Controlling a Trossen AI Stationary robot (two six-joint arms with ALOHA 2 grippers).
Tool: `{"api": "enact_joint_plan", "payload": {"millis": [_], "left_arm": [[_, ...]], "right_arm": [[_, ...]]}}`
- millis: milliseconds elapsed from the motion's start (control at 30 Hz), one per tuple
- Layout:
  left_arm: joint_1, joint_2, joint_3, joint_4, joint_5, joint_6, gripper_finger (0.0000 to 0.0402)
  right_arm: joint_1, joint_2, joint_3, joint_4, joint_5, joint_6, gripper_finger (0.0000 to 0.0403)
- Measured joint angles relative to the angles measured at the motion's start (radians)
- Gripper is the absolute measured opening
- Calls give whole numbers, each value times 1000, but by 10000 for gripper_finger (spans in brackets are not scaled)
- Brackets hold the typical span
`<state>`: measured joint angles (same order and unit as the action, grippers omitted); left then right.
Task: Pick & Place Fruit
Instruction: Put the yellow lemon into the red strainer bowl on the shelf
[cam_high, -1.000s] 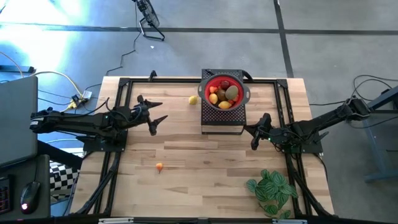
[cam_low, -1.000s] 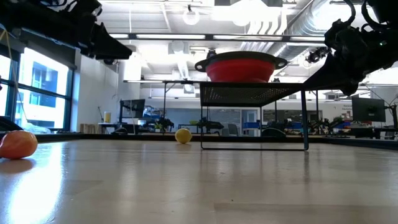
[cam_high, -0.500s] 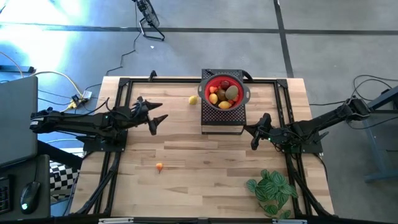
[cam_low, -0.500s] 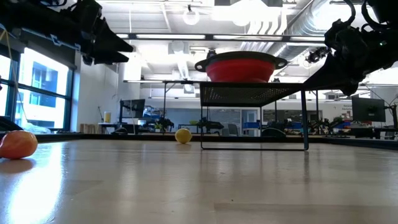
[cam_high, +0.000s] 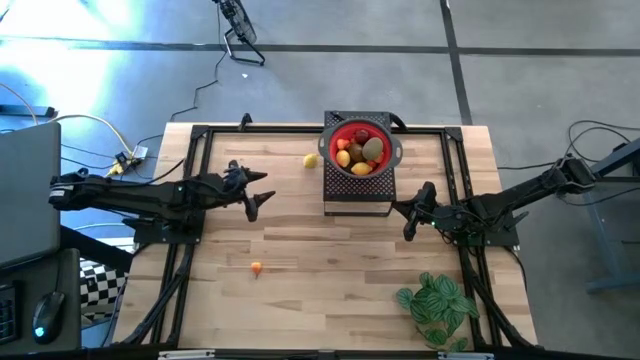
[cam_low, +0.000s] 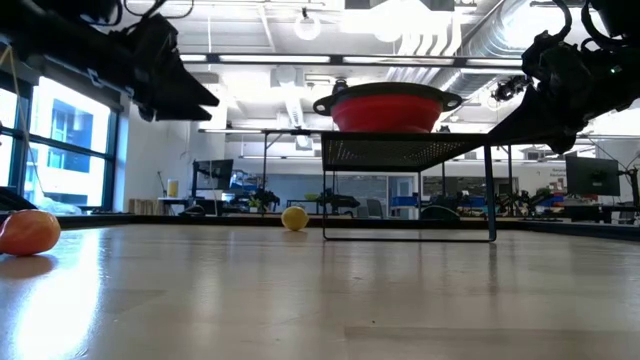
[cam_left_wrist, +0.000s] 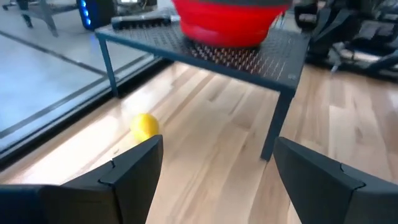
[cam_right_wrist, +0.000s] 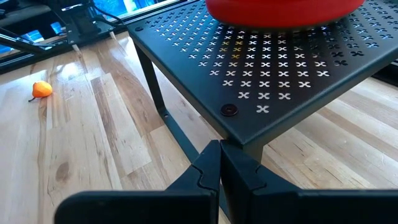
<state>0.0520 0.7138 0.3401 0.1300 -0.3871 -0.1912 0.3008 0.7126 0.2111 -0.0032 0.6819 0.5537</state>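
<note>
Left hand (cam_high: 257, 193) dipped slightly and turned, fingers wide, empty; right hand (cam_high: 408, 219) closed; no legible text.

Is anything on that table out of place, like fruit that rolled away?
Yes. Two fruits lie loose on the wooden table instead of in the red bowl with the others: a yellow fruit beside the black mesh stand, and a small orange fruit nearer the table's front. Nothing looks spilled or damaged.

Two skinny matte-black jointed arms, left arm (cam_high: 130, 196) and right arm (cam_high: 530, 195), each ending in two chunky angular black fingers (cam_left_wrist: 134, 165), with dark cables trailing off the right one.
</note>
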Motion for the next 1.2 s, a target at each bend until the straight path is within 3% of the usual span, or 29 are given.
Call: {"api": "enact_joint_plan", "payload": {"millis": [267, 733, 1200], "left_arm": [[0, 92, 0, 39, -126, -8, 298], [0, 247, 0, 68, -174, -110, 298], [0, 423, 0, 294, -234, -102, 298]], "right_arm": [[0, 0, 0, 0, 0, 0, 2], [0, 0, 0, 0, 0, 0, 2], [0, 0, 0, 0, 0, 0, 2]]}}
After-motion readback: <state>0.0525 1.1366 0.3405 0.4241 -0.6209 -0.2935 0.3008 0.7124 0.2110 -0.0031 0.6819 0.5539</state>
